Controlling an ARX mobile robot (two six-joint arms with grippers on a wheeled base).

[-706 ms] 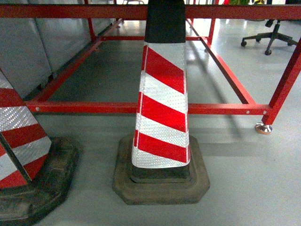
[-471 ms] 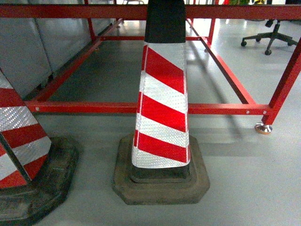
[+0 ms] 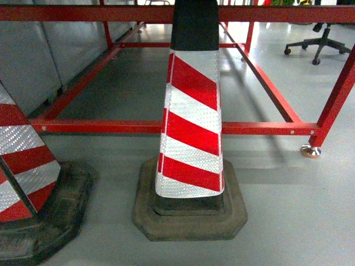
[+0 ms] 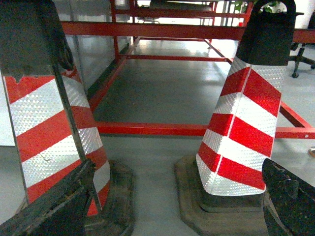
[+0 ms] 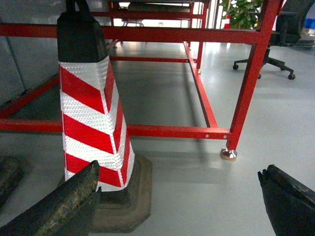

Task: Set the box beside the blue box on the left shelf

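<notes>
1. Nothing is changing across the last moments of the head view: the striped cone [image 3: 191, 119] in the middle and the second cone [image 3: 25, 166] at the left edge are sitting exactly where they were, so the base seems to be standing still.
2. Neither the box nor the left shelf is showing in any view, so the task is looking barely started; the robot probably needs to turn or drive before anything can be picked up.
3. Both wrist views are showing fingers spread wide with nothing between them: the left gripper [image 4: 167, 206] and the right gripper [image 5: 179, 201] are open and empty.
4. Underfoot, a smooth grey floor [image 3: 288, 210] is reflecting light. A red metal frame [image 3: 266, 128] is standing behind the cones, and an office chair [image 3: 319, 41] is waiting far right.
</notes>
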